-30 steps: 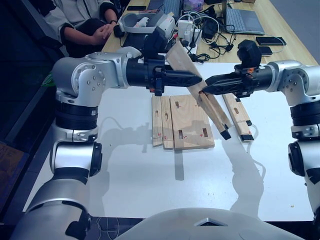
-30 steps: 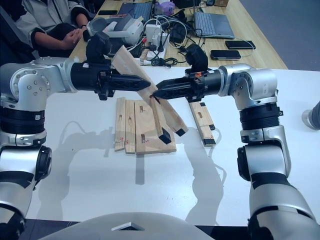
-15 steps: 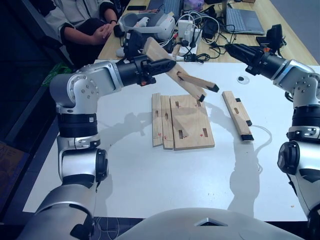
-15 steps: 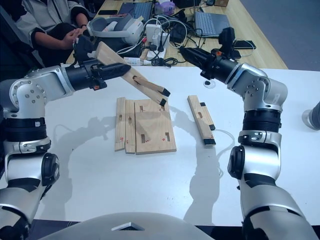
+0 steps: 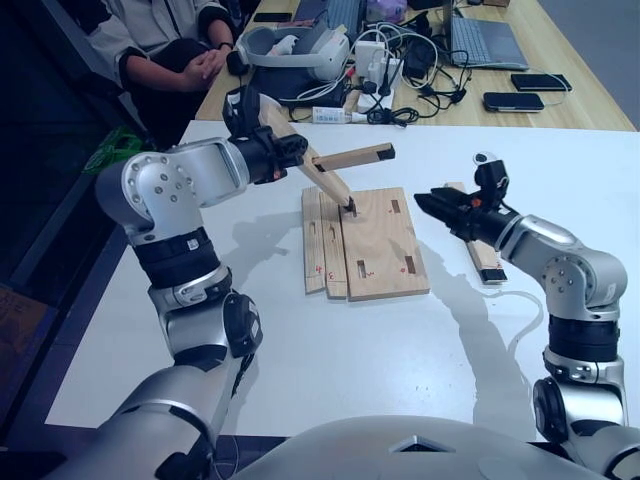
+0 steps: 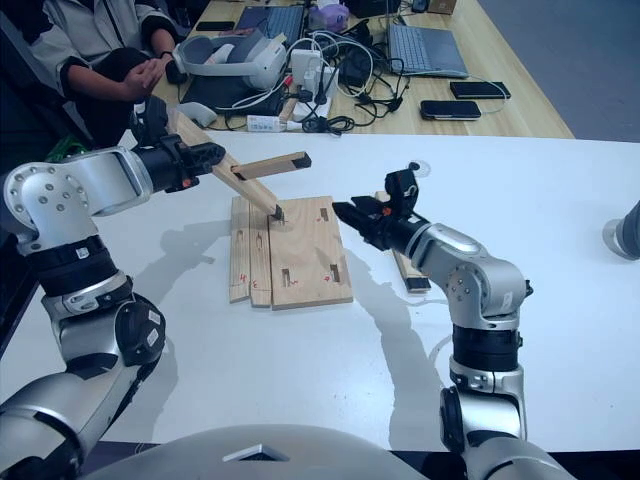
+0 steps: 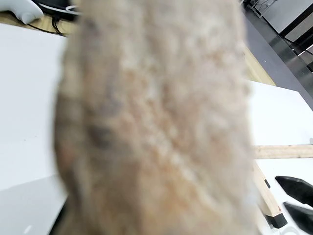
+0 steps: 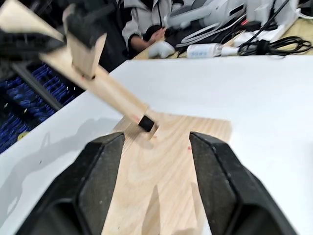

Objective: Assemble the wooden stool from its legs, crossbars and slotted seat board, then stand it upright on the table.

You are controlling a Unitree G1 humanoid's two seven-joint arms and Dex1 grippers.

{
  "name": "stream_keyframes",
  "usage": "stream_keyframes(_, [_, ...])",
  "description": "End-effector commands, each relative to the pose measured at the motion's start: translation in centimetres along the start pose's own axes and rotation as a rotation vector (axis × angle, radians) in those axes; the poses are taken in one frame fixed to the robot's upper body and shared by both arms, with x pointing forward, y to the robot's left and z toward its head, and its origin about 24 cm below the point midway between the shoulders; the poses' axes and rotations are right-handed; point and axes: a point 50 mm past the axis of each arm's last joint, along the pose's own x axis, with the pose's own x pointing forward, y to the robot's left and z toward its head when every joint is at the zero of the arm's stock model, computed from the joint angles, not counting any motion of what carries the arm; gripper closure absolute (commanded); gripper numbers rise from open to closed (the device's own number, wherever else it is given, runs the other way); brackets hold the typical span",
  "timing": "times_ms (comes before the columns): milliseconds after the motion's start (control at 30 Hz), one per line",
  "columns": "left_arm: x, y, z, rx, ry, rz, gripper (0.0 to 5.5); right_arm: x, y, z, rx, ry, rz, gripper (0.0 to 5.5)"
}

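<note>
My left gripper [image 5: 272, 152] is shut on a wooden leg [image 5: 325, 180] that slants down to the right. The leg's black tip touches the slotted seat board [image 5: 385, 255] near a far slot. A crossbar [image 5: 360, 156] sticks out of the leg toward the right. The seat board lies flat at the table's middle. My right gripper [image 5: 425, 203] hovers low at the board's right edge, open, with nothing between its fingers [image 8: 98, 191]. In the right wrist view the leg's tip [image 8: 145, 122] rests on the board [image 8: 171, 166]. A loose leg [image 5: 487, 262] lies under my right forearm, partly hidden.
Two narrow slotted slats [image 5: 322, 245] lie against the board's left side. A thin shadow curves on the table at the right. Behind the table, a desk holds a headset [image 5: 300, 45], cables and phones [image 5: 510, 100]. The near half of the table is bare.
My right gripper let go of the leg piece, swung away to the far right, then came back low beside the board. My left arm lowered the leg's tip onto the board.
</note>
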Motion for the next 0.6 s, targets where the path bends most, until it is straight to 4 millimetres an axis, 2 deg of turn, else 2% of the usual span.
stream_keyframes(33, [-0.4,-0.1,0.2,0.033,0.041,0.026,4.47,0.8,0.3,-0.2,-0.059,0.043,-0.065,3.0])
stream_keyframes(167, [-0.2,-0.7,-0.8,0.023,0.093,-0.009,4.47,1.5,1.1,-0.7,-0.111,0.102,-0.074,3.0])
stream_keyframes(300, [0.1,-1.1,-1.1,0.003,0.103,-0.02,4.47,1.5,1.8,-2.1,-0.174,0.25,-0.068,3.0])
stream_keyframes(467, [0.9,-0.1,-2.5,-0.08,0.146,0.045,4.47,1.5,2.3,-2.5,-0.222,0.327,-0.036,3.0])
stream_keyframes(600, [0.9,-0.4,-1.9,-0.109,0.126,0.029,4.47,1.2,2.8,-3.3,-0.329,0.388,0.004,3.0])
